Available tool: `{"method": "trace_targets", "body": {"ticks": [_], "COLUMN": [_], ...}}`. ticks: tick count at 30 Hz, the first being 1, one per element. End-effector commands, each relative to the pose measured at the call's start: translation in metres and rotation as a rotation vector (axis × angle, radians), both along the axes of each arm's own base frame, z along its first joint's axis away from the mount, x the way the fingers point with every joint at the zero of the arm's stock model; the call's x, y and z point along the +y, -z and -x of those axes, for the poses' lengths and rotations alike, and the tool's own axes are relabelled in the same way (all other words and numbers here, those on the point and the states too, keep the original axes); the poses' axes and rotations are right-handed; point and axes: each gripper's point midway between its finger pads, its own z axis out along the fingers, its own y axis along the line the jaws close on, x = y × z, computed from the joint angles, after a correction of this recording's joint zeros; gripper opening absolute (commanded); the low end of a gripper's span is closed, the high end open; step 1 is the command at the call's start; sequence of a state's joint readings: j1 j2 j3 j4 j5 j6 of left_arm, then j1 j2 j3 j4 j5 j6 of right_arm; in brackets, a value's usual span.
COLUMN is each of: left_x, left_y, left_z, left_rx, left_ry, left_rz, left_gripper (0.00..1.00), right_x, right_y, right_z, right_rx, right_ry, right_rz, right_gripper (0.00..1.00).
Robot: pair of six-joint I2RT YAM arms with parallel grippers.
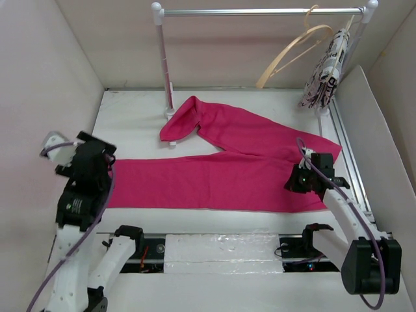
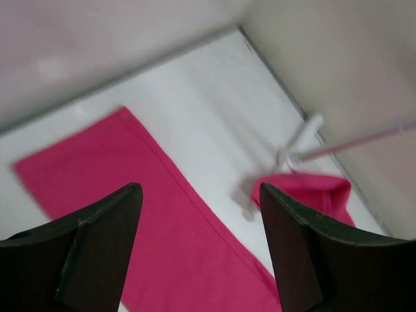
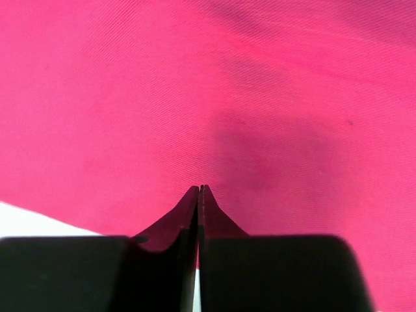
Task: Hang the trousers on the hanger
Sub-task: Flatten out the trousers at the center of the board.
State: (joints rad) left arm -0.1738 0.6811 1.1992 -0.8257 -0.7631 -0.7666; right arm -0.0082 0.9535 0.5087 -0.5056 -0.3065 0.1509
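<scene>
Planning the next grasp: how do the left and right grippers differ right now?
The left gripper is open, its jaws wide apart; the right gripper is shut, its jaws together. The left hangs over the leg end of the trousers; the right is at their waist end, close against the cloth. Both are over the trousers; neither is near the hanger.

The left pincer (image 2: 201, 195) gapes wide, while the right pincer (image 3: 198, 190) points downward, fingers pressed together.

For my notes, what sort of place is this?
Probably a robot test booth: plain white panel walls box in a white table, with a small white metal clothes rail at the back.
</scene>
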Motion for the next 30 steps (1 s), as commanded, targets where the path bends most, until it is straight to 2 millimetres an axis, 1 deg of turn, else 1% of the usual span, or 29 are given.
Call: {"method": "trace_targets", "body": {"ticks": [1, 2, 3, 4, 5, 6, 7, 8, 9, 10, 11, 12, 13, 14, 15, 16, 17, 18, 20, 21, 22, 23, 24, 25, 28, 29, 30], "left_x": [-0.077, -0.092, -0.105, -0.121, -0.125, -0.132, -0.143, -0.145, -0.152, -0.158, -0.159, -0.16, -0.166, -0.168, -0.168, -0.164, -0.162, -0.158, -0.155, -0.155, -0.153, -0.153, -0.151, -0.151, -0.151, -0.153, -0.153], "left_y": [0.067, 0.08, 0.088, 0.119, 0.127, 0.134, 0.138, 0.137, 0.144, 0.14, 0.142, 0.16, 0.157, 0.162, 0.186, 0.191, 0.198, 0.21, 0.218, 0.226, 0.23, 0.23, 0.237, 0.239, 0.24, 0.239, 0.243], "left_z": [-0.083, -0.097, -0.114, -0.126, -0.135, -0.154, -0.162, -0.172, -0.188, -0.197, -0.204, -0.213, -0.224, -0.228, -0.23, -0.235, -0.236, -0.238, -0.24, -0.244, -0.249, -0.249, -0.25, -0.251, -0.261, -0.264, -0.267], "left_rx": [0.122, 0.135, 0.105, 0.177, 0.175, 0.152, 0.144, 0.117, 0.105, 0.092, 0.094, 0.137, 0.118, 0.131, 0.199, 0.207, 0.221, 0.241, 0.243, 0.251, 0.255, 0.252, 0.262, 0.259, 0.242, 0.237, 0.246], "left_ry": [0.37, 0.43, 0.445, 0.484, 0.483, 0.487, 0.528, 0.542, 0.558, 0.579, 0.579, 0.572, 0.596, 0.598, 0.582, 0.549, 0.531, 0.513, 0.489, 0.484, 0.461, 0.456, 0.434, 0.424, 0.416, 0.421, 0.431], "left_rz": [0.118, 0.157, 0.229, 0.276, 0.296, 0.326, 0.357, 0.373, 0.393, 0.403, 0.4, 0.403, 0.409, 0.411, 0.419, 0.421, 0.422, 0.426, 0.422, 0.425, 0.423, 0.43, 0.436, 0.443, 0.448, 0.448, 0.431], "left_gripper": [0.68, 0.68, 0.68, 0.68, 0.69, 0.7, 0.7, 0.71, 0.72, 0.72, 0.72, 0.72, 0.72, 0.71, 0.7, 0.69, 0.69, 0.67, 0.66, 0.64, 0.59, 0.58, 0.57, 0.57, 0.56, 0.52, 0.5], "right_x": [0.01, 0.011, 0.011, 0.012, 0.014, 0.013, 0.013, 0.017, 0.021, 0.026, 0.03, 0.036, 0.039, 0.041, 0.043, 0.045, 0.045, 0.048, 0.052, 0.052, 0.055, 0.054, 0.057, 0.058, 0.061, 0.064, 0.066], "right_y": [-0.018, -0.016, -0.016, -0.019, -0.02, -0.02, -0.023, -0.024, -0.025, -0.027, -0.026, -0.024, -0.022, -0.021, -0.02, -0.021, -0.021, -0.024, -0.029, -0.032, -0.035, -0.034, -0.034, -0.036, -0.034, -0.033, -0.033], "right_z": [-0.018, -0.02, -0.021, -0.024, -0.025, -0.025, -0.027, -0.027, -0.028, -0.028, -0.028, -0.025, -0.024, -0.024, -0.023, -0.022, -0.022, -0.022, -0.022, -0.024, -0.024, -0.023, -0.022, -0.023, -0.022, -0.021, -0.019], "right_rx": [-0.08, -0.076, -0.085, -0.093, -0.095, -0.094, -0.102, -0.108, -0.119, -0.127, -0.129, -0.117, -0.109, -0.105, -0.098, -0.1, -0.103, -0.11, -0.125, -0.129, -0.129, -0.125, -0.122, -0.126, -0.115, -0.112, -0.11], "right_ry": [-0.079, -0.091, -0.112, -0.124, -0.138, -0.147, -0.153, -0.172, -0.192, -0.215, -0.228, -0.254, -0.264, -0.274, -0.273, -0.274, -0.27, -0.272, -0.28, -0.277, -0.286, -0.286, -0.295, -0.298, -0.301, -0.311, -0.314], "right_rz": [-0.035, -0.038, -0.032, -0.033, -0.03, -0.018, -0.015, -0.018, -0.023, -0.04, -0.044, -0.047, -0.042, -0.041, -0.043, -0.039, -0.042, -0.049, -0.058, -0.06, -0.061, -0.061, -0.063, -0.065, -0.072, -0.074, -0.079], "right_gripper": [0.0, 0.0, 0.0, 0.0, 0.0, 0.01, 0.07, 0.14, 0.28, 0.34, 0.4, 0.48, 0.51, 0.52, 0.52, 0.52, 0.53, 0.53, 0.53, 0.53, 0.53, 0.53, 0.53, 0.53, 0.53, 0.53, 0.53]}}
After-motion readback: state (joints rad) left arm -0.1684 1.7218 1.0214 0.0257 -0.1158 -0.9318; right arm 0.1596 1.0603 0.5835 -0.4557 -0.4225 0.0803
